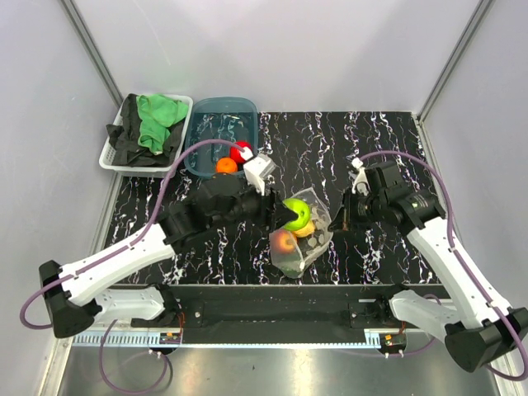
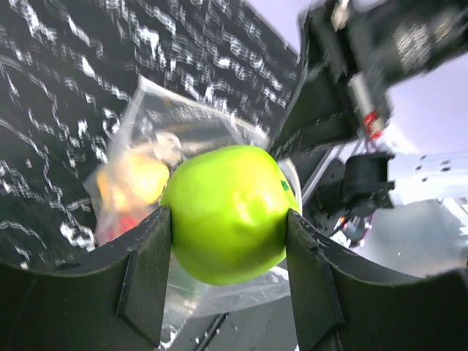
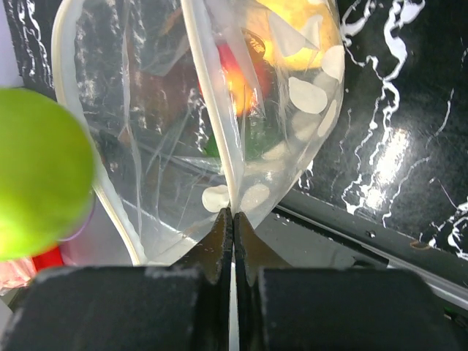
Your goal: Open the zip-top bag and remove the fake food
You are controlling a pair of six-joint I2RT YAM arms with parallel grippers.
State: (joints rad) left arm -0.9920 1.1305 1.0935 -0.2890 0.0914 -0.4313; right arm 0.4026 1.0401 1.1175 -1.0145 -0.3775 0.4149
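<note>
The clear zip-top bag (image 1: 304,235) with white dots lies open mid-table. My left gripper (image 1: 290,216) is shut on a lime green fruit (image 1: 298,212) and holds it at the bag's mouth; it sits in the middle of the left wrist view (image 2: 228,212). My right gripper (image 1: 340,221) is shut on the bag's rim (image 3: 232,201), pinching the zip edge. A yellow fruit (image 1: 305,230) and a peach-red fruit (image 1: 285,242) remain inside the bag. They show through the plastic in the right wrist view (image 3: 292,22). A red fruit (image 1: 241,151) and an orange fruit (image 1: 226,166) lie in the teal tub (image 1: 216,124).
A white basket (image 1: 115,161) with green and black cloths stands at the back left, beside the teal tub. The table's front rail (image 1: 280,313) runs below the bag. White walls enclose the table on three sides.
</note>
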